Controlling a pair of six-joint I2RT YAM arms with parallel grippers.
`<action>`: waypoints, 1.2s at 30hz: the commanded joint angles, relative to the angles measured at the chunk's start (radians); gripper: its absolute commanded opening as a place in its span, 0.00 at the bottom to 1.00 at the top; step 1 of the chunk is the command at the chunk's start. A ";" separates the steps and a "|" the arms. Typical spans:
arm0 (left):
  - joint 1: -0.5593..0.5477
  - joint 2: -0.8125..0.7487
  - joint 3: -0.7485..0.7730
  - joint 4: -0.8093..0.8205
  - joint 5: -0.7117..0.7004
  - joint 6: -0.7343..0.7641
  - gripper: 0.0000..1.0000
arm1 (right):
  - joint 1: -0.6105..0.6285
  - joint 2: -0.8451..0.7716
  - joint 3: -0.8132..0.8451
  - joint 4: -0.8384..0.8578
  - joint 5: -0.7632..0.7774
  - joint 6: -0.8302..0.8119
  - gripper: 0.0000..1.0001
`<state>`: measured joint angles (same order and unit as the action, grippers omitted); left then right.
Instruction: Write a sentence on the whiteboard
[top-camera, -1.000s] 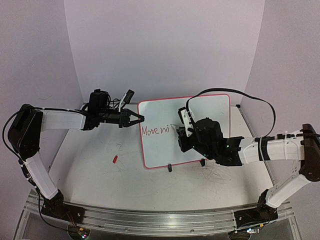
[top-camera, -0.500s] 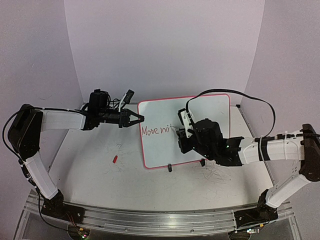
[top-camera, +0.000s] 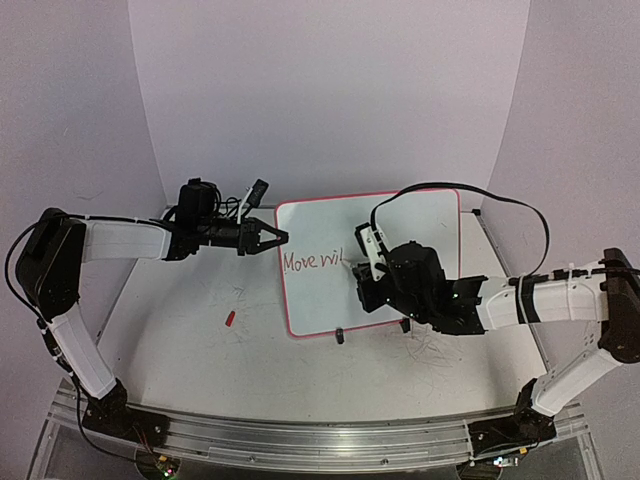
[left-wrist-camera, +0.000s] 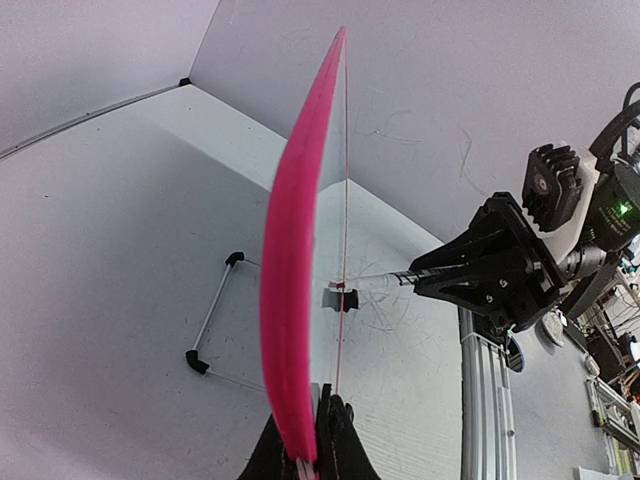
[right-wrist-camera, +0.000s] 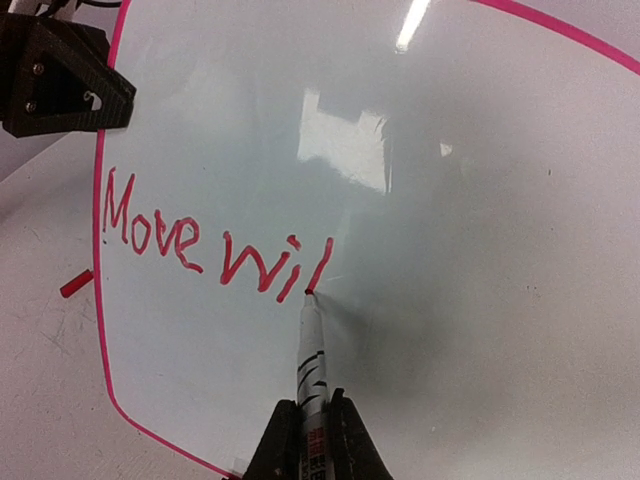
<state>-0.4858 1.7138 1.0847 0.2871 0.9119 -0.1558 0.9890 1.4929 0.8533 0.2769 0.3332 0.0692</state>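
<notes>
The sentence (right-wrist-camera: 190, 247) runs left to right across the whiteboard (right-wrist-camera: 480, 200).

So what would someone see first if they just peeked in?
Probably the red letters "Move wil" on the whiteboard in the middle of the table. The right claw is shut on a marker whose tip touches the last letter, and the left claw pinches the board's left edge.

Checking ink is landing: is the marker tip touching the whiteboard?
Touching. The right wrist view shows the marker tip meeting the whiteboard at the foot of the rightmost red stroke.
</notes>
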 joint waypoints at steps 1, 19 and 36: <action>-0.005 -0.026 -0.003 0.000 -0.047 0.102 0.00 | -0.003 -0.003 -0.013 -0.023 0.001 0.018 0.00; -0.005 -0.023 -0.003 -0.002 -0.045 0.102 0.00 | -0.004 -0.021 -0.015 -0.028 0.064 0.020 0.00; -0.007 -0.029 -0.006 -0.002 -0.048 0.103 0.00 | -0.003 -0.057 -0.009 0.110 -0.012 -0.034 0.00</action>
<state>-0.4866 1.7138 1.0847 0.2878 0.9138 -0.1547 0.9867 1.3997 0.7836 0.3447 0.3244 0.0520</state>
